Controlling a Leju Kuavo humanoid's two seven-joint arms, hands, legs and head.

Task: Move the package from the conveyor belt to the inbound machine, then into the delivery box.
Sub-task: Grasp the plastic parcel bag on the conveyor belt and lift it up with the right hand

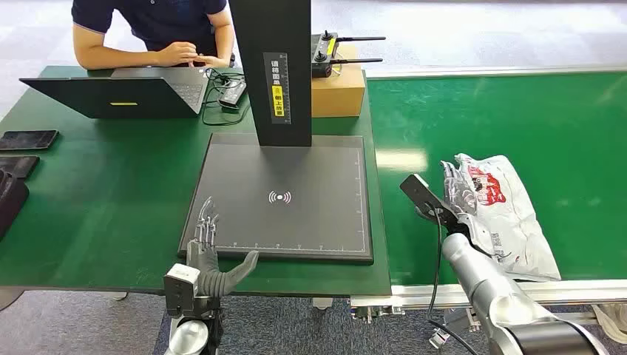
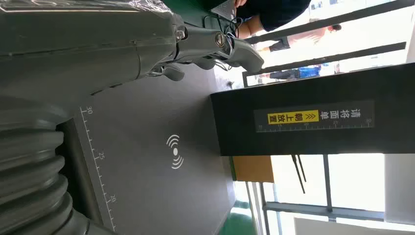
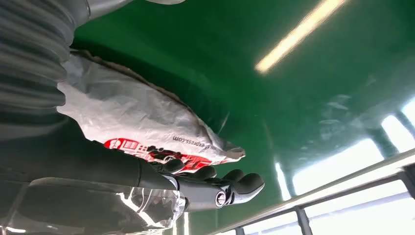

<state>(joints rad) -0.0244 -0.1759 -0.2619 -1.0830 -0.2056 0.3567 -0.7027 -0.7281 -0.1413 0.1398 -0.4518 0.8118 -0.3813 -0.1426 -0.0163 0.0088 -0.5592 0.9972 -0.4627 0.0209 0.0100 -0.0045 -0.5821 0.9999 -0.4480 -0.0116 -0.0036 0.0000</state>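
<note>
The package (image 1: pixel 499 214), a crumpled white mailer bag, lies flat on the green belt (image 1: pixel 517 118), directly under and just beyond the right hand (image 1: pixel 457 198); its long axis runs from near the fingertips back alongside the right forearm, slanting outward; the fingers (image 3: pixel 235 183) reach out over the bag's near edge, spread and not closed on it, so I judge the grasp not yet made. The left hand (image 1: pixel 211 248) rests open at the near corner of the scanner plate (image 1: pixel 296 185), holding nothing, well apart from the package; the right hand is clearly the nearer. The plate sits inward of the right hand, bare; no delivery box can be made out.
</note>
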